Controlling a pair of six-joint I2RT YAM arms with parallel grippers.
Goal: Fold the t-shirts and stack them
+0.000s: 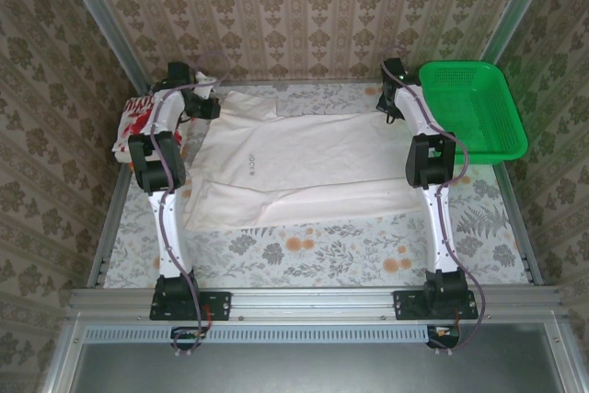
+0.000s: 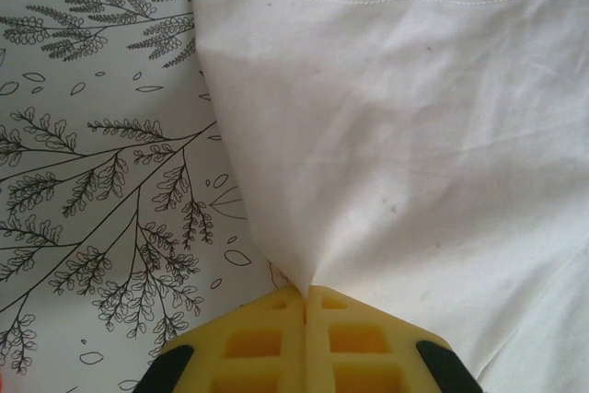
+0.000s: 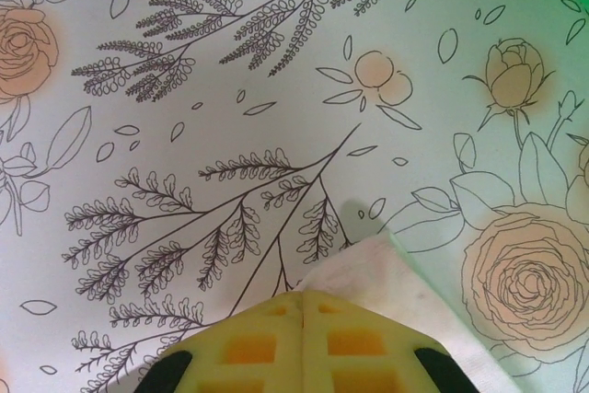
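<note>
- The surface is covered with a pale cloth printed with roses and thin leafy sprigs, and has a metal rail along its near edge.
- The off-white t-shirt lies spread flat in the middle of the surface, with its long axis running left to right between the two arms. The left end is wider and fans into flaps. The right end is a straighter edge. A small dark print sits left of its centre. The cloth is soft, matte and lightly creased, and the left wrist view shows a double-stitched hem.
- The green basket is rectangular plastic mesh. It stands at the far right of the surface, just beside the shirt's right end.
- The left arm and the right arm both rise from the near rail. Each bends at the elbow and reaches down to a far corner of the off-white t-shirt.
- The printed t-shirt, white with bold red marks, lies as a small bundle at the left edge beside the left arm.
- The left end effector has its yellow pads pressed together, clamping a pinched peak of the off-white cloth.
- The right end effector has its pads closed as well. A pointed corner of the same shirt is caught at their seam and rests on the floral cloth.
</note>
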